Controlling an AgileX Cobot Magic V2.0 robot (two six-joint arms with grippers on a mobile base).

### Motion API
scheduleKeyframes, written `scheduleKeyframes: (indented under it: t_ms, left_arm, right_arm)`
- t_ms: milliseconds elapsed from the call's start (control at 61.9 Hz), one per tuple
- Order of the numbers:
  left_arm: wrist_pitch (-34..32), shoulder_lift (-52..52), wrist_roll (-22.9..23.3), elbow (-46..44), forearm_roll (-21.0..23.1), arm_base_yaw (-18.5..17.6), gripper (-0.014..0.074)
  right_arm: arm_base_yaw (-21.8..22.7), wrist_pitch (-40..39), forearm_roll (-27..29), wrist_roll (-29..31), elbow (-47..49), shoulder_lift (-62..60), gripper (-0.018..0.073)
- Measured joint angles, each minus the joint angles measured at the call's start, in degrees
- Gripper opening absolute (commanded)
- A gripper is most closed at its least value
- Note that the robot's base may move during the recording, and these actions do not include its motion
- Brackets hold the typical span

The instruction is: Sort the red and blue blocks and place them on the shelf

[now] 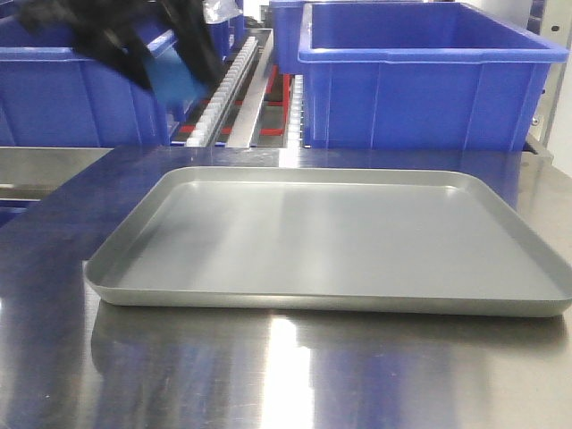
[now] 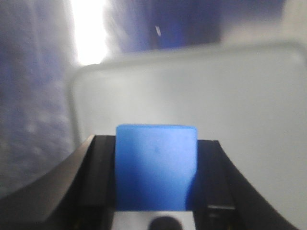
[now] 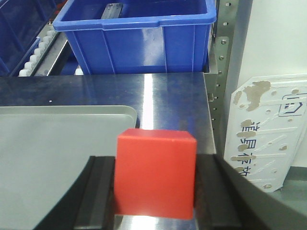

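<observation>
The grey tray (image 1: pixel 331 241) is your landmark: one shallow rectangular pan of dull, smooth metal with rounded corners and a low rolled rim. It lies flat on a brushed steel top (image 1: pixel 268 375) that mirrors the blue behind it.

You have two blocks, both plain matte cubes with crisp edges. The blue block (image 2: pixel 156 165) sits squarely between the black fingers of your left gripper (image 2: pixel 156 143), which is clamped on its two side faces. In the front view that arm is a dark blur, held in the air above and beyond the tray's far left corner, with the block a sky-blue smear at its tip. The left wrist view shows the tray's pale floor and one rounded corner past the cube.

The red block (image 3: pixel 156 172) is pinched the same way in your right gripper (image 3: pixel 156 163), with flat black pads (image 3: pixel 98 191) pressed to both sides. It appears just off a rounded corner of the tray, over bare steel. It does not touch the steel.

Beyond the tray's far edge stands the shelf (image 1: pixel 255 89), with a steel rail and two rows of small white rollers (image 1: pixel 219 103). At least two large blue bins (image 1: pixel 420 80) of glossy ribbed plastic rest there. To the tray's right, the right wrist view shows one perforated steel post (image 3: pixel 221 48) and one white, scuffed placard (image 3: pixel 268 129).
</observation>
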State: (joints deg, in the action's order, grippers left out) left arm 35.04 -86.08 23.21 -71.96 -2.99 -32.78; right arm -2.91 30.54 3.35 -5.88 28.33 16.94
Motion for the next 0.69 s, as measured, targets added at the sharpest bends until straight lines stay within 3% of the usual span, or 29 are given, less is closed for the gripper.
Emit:
scheduleKeyframes:
  t_ms: [275, 695]
  left_arm:
    - [0.14, 11.4, 0.0, 4.67, -0.25, 5.96, 0.0124]
    - [-0.13, 29.44, 0.1, 22.73, -0.25, 12.49, 0.0124]
  right_arm:
    - [0.0, 0.0, 0.0, 0.0, 0.0, 0.0, 0.0049]
    - [0.0, 0.0, 0.0, 0.0, 0.0, 0.0, 0.0049]
